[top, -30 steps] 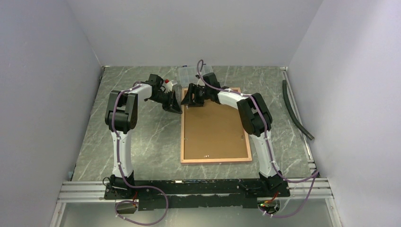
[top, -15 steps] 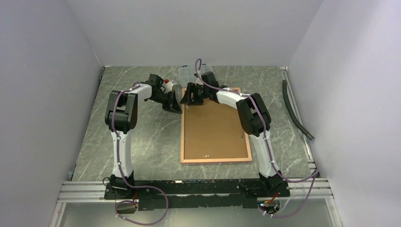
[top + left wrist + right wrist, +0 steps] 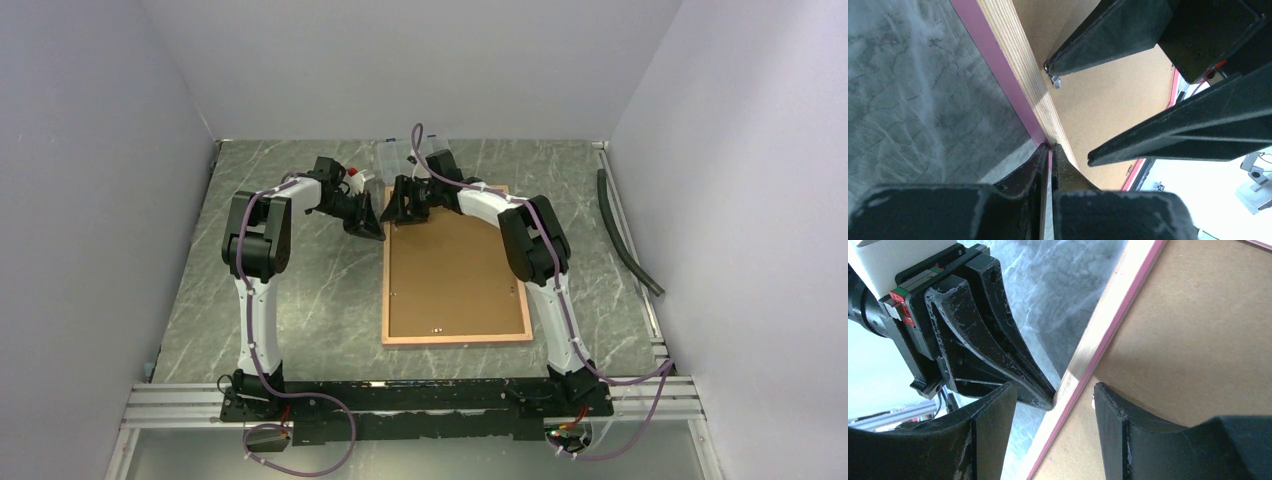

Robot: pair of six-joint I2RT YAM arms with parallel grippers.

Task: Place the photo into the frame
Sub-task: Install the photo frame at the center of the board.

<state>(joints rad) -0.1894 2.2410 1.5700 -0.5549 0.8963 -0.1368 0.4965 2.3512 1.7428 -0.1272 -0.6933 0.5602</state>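
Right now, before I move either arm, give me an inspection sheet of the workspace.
Surface: grey marbled table.
Job's things: frame lies face down, brown backing board up; photo, nothing seen.
Clutter: clear plastic box at the far edge; black hose along the right side.
Grippers: left tool shut, tips at the frame's left edge near its far corner; right tool open, astride that same edge, holding nothing.
Cables: purple cables run along both arms.
Surroundings: plain grey walls on three sides.
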